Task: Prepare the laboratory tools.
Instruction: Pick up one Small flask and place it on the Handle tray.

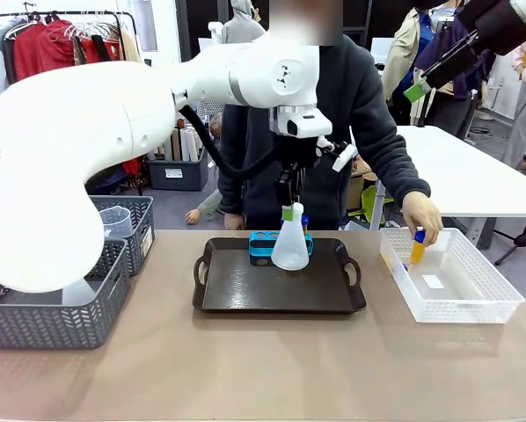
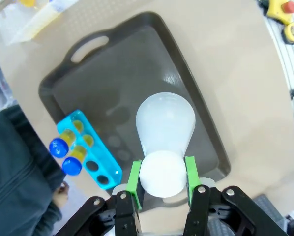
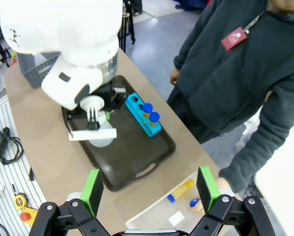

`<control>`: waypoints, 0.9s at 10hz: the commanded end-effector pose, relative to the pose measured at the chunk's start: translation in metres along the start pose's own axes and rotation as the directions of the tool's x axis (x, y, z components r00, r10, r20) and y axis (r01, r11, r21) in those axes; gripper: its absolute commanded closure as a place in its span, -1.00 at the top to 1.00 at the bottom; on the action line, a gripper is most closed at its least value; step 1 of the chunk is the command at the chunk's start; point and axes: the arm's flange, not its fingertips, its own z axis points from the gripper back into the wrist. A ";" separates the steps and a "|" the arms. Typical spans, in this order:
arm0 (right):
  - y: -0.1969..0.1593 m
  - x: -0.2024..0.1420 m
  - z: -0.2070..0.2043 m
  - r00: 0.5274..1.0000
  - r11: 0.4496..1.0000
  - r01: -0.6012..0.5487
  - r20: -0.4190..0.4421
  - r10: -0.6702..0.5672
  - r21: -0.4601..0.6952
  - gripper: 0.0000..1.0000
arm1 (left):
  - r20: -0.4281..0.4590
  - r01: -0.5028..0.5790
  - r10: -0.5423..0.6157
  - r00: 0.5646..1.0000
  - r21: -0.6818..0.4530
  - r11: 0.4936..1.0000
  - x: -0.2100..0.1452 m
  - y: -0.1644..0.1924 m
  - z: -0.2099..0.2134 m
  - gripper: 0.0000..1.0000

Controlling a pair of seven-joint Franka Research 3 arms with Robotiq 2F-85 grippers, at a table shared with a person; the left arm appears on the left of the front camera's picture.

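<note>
Toward the far side of the dark brown tray, the conical flask is held upright; it is still moving in the air above the tray floor. The left gripper comes from above and pinches the flask's neck between its green pads. Just behind, at the tray's far edge, the blue rack holds two tubes, two holes free. Right of the tray, the person's hand pinches another tube over a white basket. High up to the right of the tray, the right gripper hangs with fingers spread, holding nothing. If the pads let go before the flask sits flat, it can tip against the rack and its caps.
</note>
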 end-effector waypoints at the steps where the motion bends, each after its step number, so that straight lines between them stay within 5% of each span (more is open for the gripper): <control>1: 0.000 0.000 0.001 1.000 1.000 -0.007 0.005 0.007 0.003 1.00 | -0.006 0.031 -0.031 0.999 0.000 1.000 0.011 0.023 0.001 -1.00; 9: 0.000 0.000 0.001 1.000 1.000 -0.007 0.005 0.007 0.003 1.00 | -0.011 0.051 -0.050 0.999 0.044 0.998 0.027 0.082 -0.048 -1.00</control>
